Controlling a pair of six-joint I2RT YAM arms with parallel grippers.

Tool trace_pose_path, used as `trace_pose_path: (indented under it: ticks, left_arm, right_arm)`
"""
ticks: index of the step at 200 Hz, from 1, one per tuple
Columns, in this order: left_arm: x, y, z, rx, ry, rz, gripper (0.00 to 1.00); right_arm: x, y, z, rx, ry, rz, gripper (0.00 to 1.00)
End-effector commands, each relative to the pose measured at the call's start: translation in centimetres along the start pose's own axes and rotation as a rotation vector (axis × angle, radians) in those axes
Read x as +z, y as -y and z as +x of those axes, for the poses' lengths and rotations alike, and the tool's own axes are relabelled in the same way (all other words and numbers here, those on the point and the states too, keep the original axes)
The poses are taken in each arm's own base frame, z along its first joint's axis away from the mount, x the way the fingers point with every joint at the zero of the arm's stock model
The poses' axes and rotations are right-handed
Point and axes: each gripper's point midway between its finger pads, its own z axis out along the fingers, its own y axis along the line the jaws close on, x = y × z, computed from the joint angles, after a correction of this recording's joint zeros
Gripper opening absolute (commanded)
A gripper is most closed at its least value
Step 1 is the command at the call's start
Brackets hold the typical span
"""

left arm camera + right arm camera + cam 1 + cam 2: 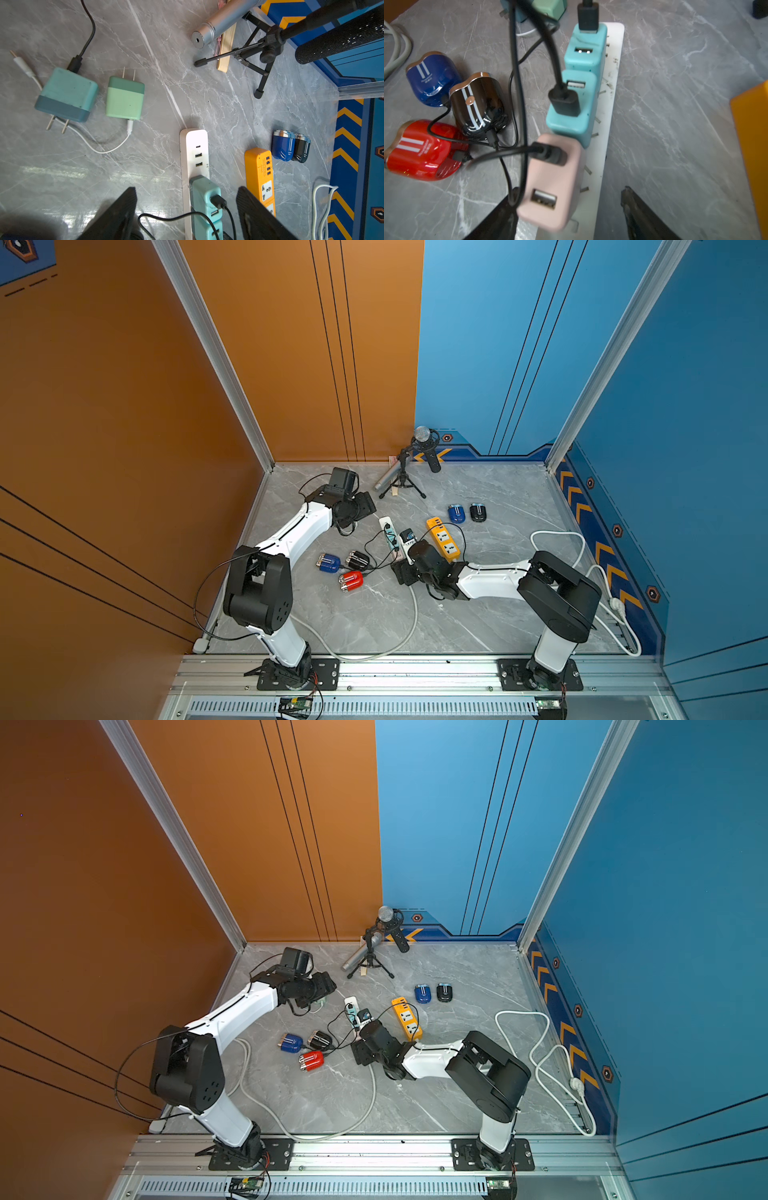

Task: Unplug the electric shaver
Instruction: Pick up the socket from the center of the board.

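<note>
Right tool (570, 190), fingers apart, straddles a pale pink charger block (552, 180) on the long white power strip (610, 87). Beside the strip lie the corded red electric shaver (423, 151), black electric shaver (477, 101) and blue electric shaver (432, 76). Farther off, the left tool (186, 188) is also spread apart, near the strip's far end.

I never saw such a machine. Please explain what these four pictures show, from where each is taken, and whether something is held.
These are two robot arms on a marble table, each ending in a gripper with two fingers. Two pictures look down on the scene from above; the other two come from a camera on each arm's wrist. On the table lie a white strip with teal adapters and a pink adapter plugged in, three corded shavers, an orange strip, two other shavers, two loose adapters and a microphone. The right gripper is open, one finger on each side of the pink adapter. The left gripper is open near the white strip. Nothing is held.
</note>
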Motion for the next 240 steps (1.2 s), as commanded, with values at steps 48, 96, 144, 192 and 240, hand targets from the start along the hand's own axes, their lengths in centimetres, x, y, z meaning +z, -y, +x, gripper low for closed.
trace_pose_path:
  ticks: [48,96,144,192,240]
  left_arm:
    - [-0.5,-0.7,0.6,-0.024,-0.001,-0.026,0.77]
    - [-0.4,-0.6,1.0,-0.026,-0.008,-0.025,0.76]
    - [-0.6,0.2,1.8,-0.018,-0.01,-0.022,0.76]
    - [-0.3,0.6,3.3,0.01,-0.02,-0.035,0.76]
    - [1.6,-0.2,4.9,0.02,-0.063,-0.081,0.76]
  right_arm:
    - [0.3,1.0,-2.1,0.012,0.114,0.081,0.66]
    - [0.7,1.1,-1.9,-0.009,0.1,0.071,0.5]
    - [0.1,1.5,-1.4,-0.018,0.081,0.047,0.37]
    - [-1.0,2.4,-1.2,-0.026,0.072,0.002,0.34]
    - [-1.2,2.5,-0.8,-0.052,0.023,-0.05,0.34]
